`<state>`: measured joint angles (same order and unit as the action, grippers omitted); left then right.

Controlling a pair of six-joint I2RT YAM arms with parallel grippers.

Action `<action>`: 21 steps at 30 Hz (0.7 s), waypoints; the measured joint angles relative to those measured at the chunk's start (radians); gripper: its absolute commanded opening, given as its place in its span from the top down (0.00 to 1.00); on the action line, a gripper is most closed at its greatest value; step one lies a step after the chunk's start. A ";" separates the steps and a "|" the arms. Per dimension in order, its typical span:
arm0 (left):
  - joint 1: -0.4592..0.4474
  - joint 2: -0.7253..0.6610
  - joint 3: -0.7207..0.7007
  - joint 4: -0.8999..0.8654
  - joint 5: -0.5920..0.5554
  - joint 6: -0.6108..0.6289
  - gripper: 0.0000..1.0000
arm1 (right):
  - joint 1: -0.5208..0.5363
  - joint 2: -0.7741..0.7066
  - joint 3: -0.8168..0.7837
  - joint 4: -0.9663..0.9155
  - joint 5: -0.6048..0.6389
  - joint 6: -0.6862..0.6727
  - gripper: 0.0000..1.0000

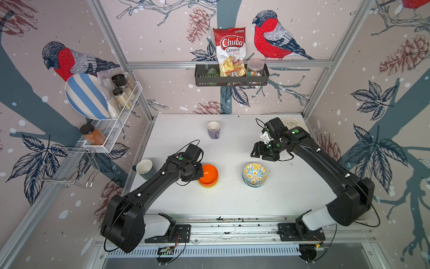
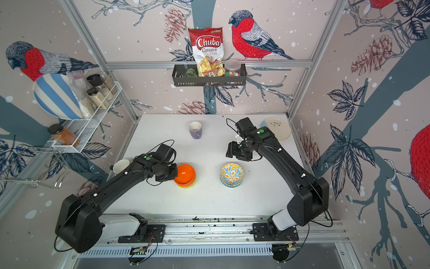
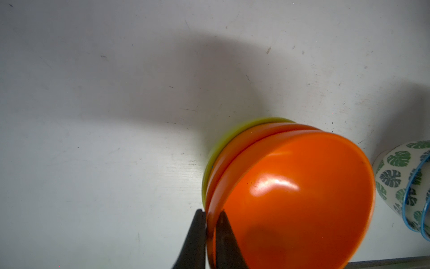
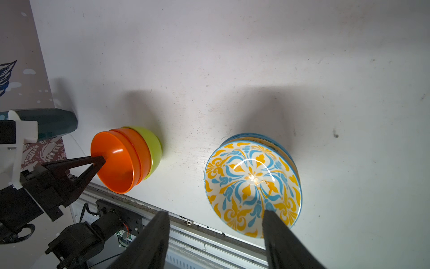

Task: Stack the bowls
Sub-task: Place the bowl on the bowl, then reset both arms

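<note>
Bowls: two stacks on the white table [image 1: 232, 200], well apart, near the front edge.
Left pincer [image 3: 210, 210]: narrow, nipping the rim of the top orange bowl [image 3: 302, 198] — one finger inside, one outside — probably to lift or settle it.
Orange stack [image 1: 208, 175]: that bowl nests in a second orange bowl [image 4: 142, 153], then a lime green bowl [image 4: 153, 149].
Right pincer [image 4: 214, 215]: wide, empty, above the floral stack [image 4: 251, 186], apparently waiting.

Two orange bowls [image 1: 210, 174] nest on a lime bowl [image 4: 155, 149] left of the table's [image 1: 232, 200] centre, top rim in my left gripper [image 3: 211, 212]. The floral-topped stack [image 1: 255, 174] stands right of centre.
</note>
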<state>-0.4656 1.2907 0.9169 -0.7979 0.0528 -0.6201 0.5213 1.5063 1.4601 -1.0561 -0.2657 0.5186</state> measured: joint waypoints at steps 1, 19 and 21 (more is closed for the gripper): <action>0.000 0.000 0.000 0.000 0.000 0.000 0.83 | 0.000 0.000 0.000 0.000 0.000 0.000 0.34; 0.008 -0.239 -0.057 0.242 -0.579 0.149 0.05 | -0.171 -0.308 -0.356 0.399 0.484 -0.027 0.00; 0.032 -0.251 -0.156 0.371 -0.668 0.234 0.06 | -0.216 -0.384 -0.545 0.557 0.613 -0.062 0.00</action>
<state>-0.4339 1.0401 0.7609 -0.4267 -0.6151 -0.3859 0.3054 1.1221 0.9154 -0.4995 0.3470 0.4568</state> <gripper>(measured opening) 0.947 0.999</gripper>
